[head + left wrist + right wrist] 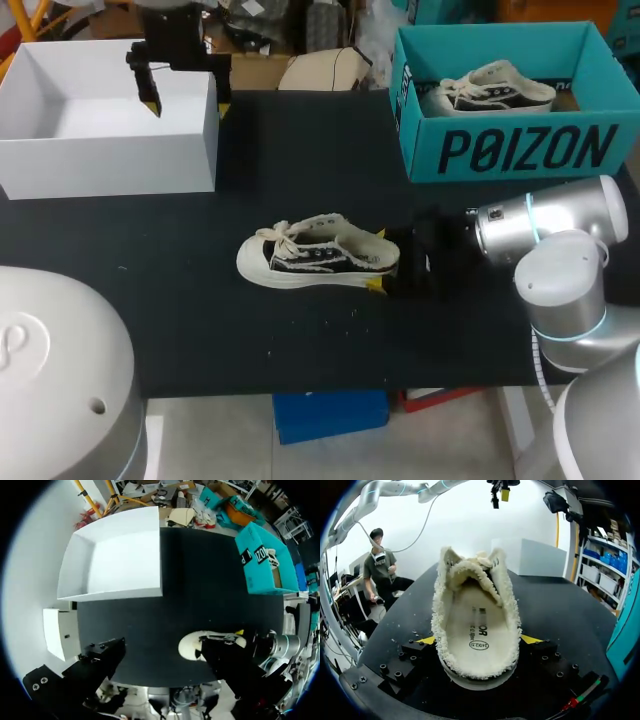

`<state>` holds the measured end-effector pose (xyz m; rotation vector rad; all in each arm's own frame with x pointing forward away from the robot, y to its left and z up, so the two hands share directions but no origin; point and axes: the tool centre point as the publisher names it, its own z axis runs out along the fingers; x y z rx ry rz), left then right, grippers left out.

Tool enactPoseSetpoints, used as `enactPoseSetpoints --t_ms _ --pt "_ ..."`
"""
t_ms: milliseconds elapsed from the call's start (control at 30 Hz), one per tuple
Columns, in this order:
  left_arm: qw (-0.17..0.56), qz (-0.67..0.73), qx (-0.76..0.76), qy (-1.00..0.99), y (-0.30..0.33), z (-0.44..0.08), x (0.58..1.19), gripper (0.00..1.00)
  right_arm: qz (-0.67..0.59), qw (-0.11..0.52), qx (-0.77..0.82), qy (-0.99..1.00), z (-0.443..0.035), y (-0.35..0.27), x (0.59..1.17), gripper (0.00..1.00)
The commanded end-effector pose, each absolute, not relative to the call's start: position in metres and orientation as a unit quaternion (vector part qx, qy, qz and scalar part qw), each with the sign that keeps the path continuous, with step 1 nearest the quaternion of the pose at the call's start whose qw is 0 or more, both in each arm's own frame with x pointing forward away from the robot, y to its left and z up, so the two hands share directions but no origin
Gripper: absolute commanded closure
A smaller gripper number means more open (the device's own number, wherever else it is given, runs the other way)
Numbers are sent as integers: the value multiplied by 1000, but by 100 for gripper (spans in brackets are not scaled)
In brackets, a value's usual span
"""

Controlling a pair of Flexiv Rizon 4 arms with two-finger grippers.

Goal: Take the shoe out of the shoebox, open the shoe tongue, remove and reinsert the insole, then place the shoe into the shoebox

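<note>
1. The shoe (pixel 318 262) lies at the middle of the table (pixel 200 330), its heel pinched by the right end effector (pixel 478 639).
2. Only the right wrist view shows the insole (pixel 477 622) inside.
3. The teal shoebox (pixel 520 150), at the far right corner, holds another shoe (pixel 495 88).
4. The left end effector (pixel 186 100) hangs spread above the white box (pixel 110 155).

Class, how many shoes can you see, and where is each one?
2. The loose shoe lies on the table, heel in the right gripper; the boxed shoe sits in the teal shoebox, which may hide more.
</note>
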<state>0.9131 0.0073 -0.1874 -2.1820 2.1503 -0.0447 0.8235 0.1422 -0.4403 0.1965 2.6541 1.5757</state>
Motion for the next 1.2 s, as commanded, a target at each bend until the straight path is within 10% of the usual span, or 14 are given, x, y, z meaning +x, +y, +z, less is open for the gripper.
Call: enactPoseSetpoints --t_ms 33,1200 --pt "58 -37 -711 700 11 -188 905 0 508 24 65 858 -442 145 823 100" --pt "41 -7 -649 760 -126 -236 841 0 508 24 65 858 -442 145 823 100"
